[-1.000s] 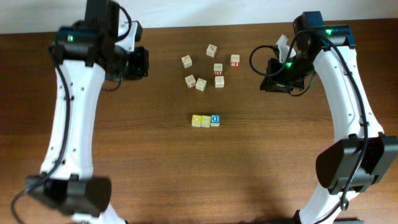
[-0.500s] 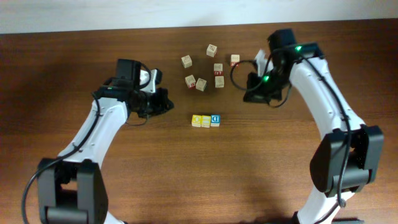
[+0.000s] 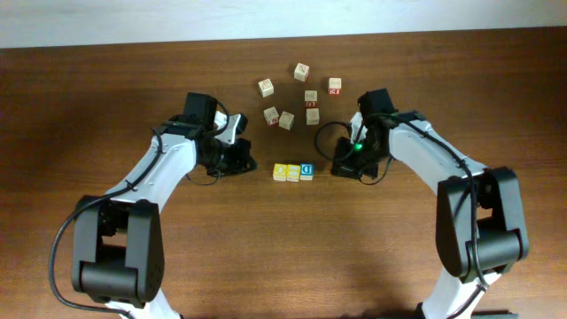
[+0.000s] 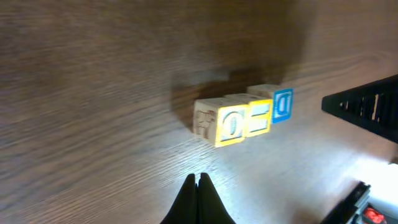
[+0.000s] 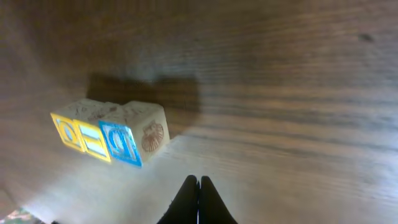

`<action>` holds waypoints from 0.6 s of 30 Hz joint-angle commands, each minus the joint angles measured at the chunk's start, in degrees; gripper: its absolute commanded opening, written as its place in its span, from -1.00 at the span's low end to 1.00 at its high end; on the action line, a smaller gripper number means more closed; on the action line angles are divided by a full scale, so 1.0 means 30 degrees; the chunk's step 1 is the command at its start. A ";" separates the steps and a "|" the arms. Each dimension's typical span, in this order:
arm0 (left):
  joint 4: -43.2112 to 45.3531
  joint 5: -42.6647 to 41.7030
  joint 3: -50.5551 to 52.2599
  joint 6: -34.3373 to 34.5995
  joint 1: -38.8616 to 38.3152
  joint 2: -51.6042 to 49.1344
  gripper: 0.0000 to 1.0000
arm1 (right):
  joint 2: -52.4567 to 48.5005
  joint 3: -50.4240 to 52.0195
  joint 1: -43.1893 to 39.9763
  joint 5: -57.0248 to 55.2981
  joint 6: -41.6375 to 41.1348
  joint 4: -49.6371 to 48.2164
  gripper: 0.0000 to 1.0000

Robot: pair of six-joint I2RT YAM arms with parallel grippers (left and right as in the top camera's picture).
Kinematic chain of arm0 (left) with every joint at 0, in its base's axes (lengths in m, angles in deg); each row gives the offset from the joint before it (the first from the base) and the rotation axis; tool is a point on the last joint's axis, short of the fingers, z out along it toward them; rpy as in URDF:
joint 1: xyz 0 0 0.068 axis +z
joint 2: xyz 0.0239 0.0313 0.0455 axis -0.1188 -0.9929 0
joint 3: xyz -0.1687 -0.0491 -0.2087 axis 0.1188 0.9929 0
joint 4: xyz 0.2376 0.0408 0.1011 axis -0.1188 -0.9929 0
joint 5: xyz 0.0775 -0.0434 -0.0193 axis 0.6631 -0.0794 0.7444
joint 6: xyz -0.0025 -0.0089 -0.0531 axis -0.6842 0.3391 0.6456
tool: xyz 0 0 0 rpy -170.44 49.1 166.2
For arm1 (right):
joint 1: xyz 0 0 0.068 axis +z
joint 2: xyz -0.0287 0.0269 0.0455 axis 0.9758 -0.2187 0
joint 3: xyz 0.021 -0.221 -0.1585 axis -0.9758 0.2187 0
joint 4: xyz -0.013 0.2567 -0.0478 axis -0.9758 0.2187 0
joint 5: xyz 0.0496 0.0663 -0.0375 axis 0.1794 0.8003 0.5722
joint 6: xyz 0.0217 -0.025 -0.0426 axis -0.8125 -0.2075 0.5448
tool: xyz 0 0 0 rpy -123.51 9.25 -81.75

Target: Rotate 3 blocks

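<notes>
Brown wood table (image 3: 230, 248), with three wooden alphabet blocks (image 3: 293, 172) touching in a straight row near its middle: yellow O block (image 4: 230, 124) at the left arm's end, yellow E block (image 4: 259, 118) in between, blue D block (image 5: 121, 144) at the right arm's end. Left gripper (image 3: 246, 159) just beside the O end, fingers pressed together on nothing, tips over bare wood; right gripper (image 3: 341, 167) near the D end, likewise closed tight and empty. Seven cream cubes (image 3: 312, 116) scattered beyond the row, apart from it.
</notes>
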 commanded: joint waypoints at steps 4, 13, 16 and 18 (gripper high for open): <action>0.0889 0.0933 0.0000 -0.0255 0.0044 -0.0226 -1.00 | 0.0364 0.0328 0.0714 -0.0925 -0.1180 -0.1472 -0.91; 0.1093 0.1246 0.0000 0.0415 0.0044 -0.0240 -1.00 | -0.0029 0.0328 0.1355 -0.1413 -0.1297 -0.4189 -0.92; 0.1180 0.1282 0.0000 0.0539 0.0044 -0.0240 -1.00 | -0.0386 0.0328 0.1508 -0.1399 -0.1297 -0.4852 -0.92; 0.1180 0.1290 0.0000 0.0532 0.0051 -0.0240 -1.00 | -0.0576 0.0328 0.1552 -0.1239 -0.1290 -0.5115 -0.91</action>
